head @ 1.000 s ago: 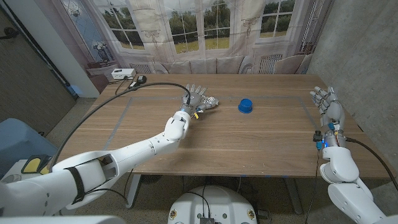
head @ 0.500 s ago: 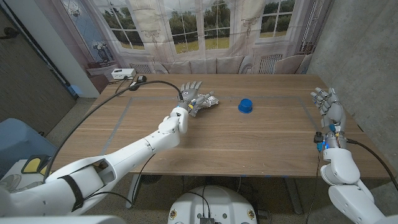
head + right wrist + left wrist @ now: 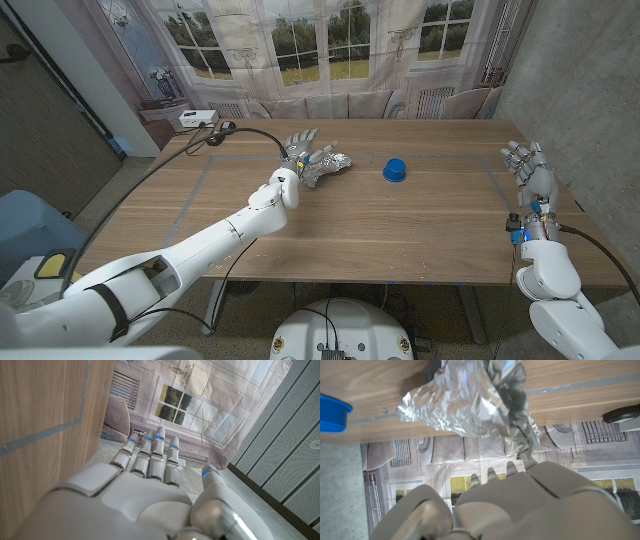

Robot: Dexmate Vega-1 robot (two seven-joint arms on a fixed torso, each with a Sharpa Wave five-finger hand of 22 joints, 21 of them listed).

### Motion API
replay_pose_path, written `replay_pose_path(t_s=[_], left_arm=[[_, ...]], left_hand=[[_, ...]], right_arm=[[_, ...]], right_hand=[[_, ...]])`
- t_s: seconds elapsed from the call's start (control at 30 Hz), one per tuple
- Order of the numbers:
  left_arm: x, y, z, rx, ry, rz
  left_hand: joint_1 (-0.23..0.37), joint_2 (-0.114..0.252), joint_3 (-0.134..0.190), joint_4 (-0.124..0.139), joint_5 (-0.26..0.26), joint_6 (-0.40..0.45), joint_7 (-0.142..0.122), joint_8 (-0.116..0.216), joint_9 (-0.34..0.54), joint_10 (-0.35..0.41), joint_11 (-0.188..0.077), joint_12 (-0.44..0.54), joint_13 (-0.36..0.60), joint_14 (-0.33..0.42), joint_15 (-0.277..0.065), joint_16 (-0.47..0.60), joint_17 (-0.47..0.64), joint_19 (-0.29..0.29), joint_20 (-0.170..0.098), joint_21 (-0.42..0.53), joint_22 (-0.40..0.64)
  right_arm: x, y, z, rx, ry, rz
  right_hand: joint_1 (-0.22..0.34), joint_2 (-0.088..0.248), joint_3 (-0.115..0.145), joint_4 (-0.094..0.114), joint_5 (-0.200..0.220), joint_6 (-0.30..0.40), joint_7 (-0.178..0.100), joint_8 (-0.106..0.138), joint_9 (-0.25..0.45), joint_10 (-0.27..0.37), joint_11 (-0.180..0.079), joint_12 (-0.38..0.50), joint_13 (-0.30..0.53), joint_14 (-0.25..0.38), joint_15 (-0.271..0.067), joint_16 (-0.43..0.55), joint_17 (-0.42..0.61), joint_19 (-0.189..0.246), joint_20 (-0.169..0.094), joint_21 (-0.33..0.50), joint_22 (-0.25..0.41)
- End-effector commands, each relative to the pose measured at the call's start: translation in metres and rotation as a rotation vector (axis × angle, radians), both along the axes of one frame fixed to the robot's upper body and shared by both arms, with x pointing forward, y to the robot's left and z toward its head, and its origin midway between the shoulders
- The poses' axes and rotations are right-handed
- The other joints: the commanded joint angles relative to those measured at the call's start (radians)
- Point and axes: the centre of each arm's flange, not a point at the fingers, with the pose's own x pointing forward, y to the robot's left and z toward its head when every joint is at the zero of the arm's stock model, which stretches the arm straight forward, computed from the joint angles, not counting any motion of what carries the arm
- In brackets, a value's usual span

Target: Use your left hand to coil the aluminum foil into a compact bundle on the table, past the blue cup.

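The table (image 3: 330,235) stretches wide and bare in front, with most of its wood free on the near side. Far left near the back edge sit a small white box (image 3: 196,118) and a black cable (image 3: 180,172). The left hand (image 3: 301,150) reaches far across, fingers spread beside the crumpled foil (image 3: 328,166), which lies just left of the blue cup (image 3: 395,170), apart from it. The fingers do not grip the foil. Over at the right edge, the right hand (image 3: 528,170) stands upright, fingers partly bent and close together, holding nothing.
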Motion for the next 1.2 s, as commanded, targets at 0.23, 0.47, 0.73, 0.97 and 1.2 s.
replay_pose_path(t_s=[0.23,0.47,0.73,0.97,1.2], left_arm=[[-0.032,0.020,0.031,-0.304,-0.067,-0.179],[-0.041,0.032,0.038,-0.424,-0.054,-0.261],[-0.053,0.048,0.048,-0.532,-0.047,-0.359],[-0.057,0.060,0.050,-0.592,-0.033,-0.419],[-0.064,0.072,0.051,-0.685,-0.015,-0.516]], left_hand=[[0.004,0.013,0.002,-0.004,0.010,-0.119,0.000,0.009,0.001,-0.132,0.000,0.016,0.000,-0.116,0.005,0.007,0.003,-0.085,0.001,0.007,0.004],[0.008,0.015,0.003,-0.006,0.011,-0.107,0.001,0.011,0.000,-0.125,0.001,0.019,-0.001,-0.114,0.006,0.007,0.002,-0.086,0.000,0.007,0.004],[0.015,0.018,0.005,-0.011,0.014,-0.083,0.004,0.016,-0.001,-0.106,0.008,0.024,-0.002,-0.106,0.008,0.009,0.002,-0.087,0.000,0.009,0.004],[0.019,0.018,0.005,-0.013,0.016,-0.076,0.003,0.017,-0.001,-0.102,0.008,0.024,-0.002,-0.103,0.009,0.010,0.002,-0.086,0.000,0.009,0.004],[0.022,0.018,0.005,-0.014,0.017,-0.074,0.006,0.015,-0.001,-0.099,0.008,0.025,-0.003,-0.102,0.010,0.010,0.002,-0.086,0.000,0.009,0.004]], right_arm=[[0.001,0.004,0.010,-0.021,-0.020,0.028],[-0.001,0.006,0.022,-0.037,-0.033,0.034],[-0.004,0.012,0.033,-0.048,-0.048,0.044],[-0.007,0.022,0.038,-0.057,-0.045,0.046],[-0.011,0.034,0.045,-0.089,-0.032,0.041]], right_hand=[[-0.002,-0.005,0.000,0.008,0.003,0.007,-0.004,-0.003,0.002,0.008,-0.003,-0.003,0.004,0.010,-0.001,-0.006,0.004,0.009,0.003,0.002,0.003],[-0.004,-0.007,-0.002,0.009,0.003,0.007,-0.004,-0.005,0.002,0.004,-0.002,-0.007,0.004,0.008,-0.001,-0.008,0.005,0.011,0.003,0.002,0.003],[-0.006,-0.009,-0.003,0.011,0.003,0.006,-0.004,-0.007,0.002,0.002,-0.002,-0.010,0.004,0.005,-0.002,-0.011,0.005,0.014,0.002,0.002,0.003],[-0.007,-0.010,-0.004,0.012,0.003,0.008,-0.005,-0.007,0.002,0.003,-0.003,-0.011,0.004,0.006,-0.005,-0.012,0.006,0.016,0.000,0.002,0.003],[-0.008,-0.011,-0.005,0.013,0.003,0.009,-0.006,-0.008,0.003,0.004,-0.007,-0.012,0.004,0.006,-0.004,-0.013,0.006,0.016,-0.001,0.002,0.003]])
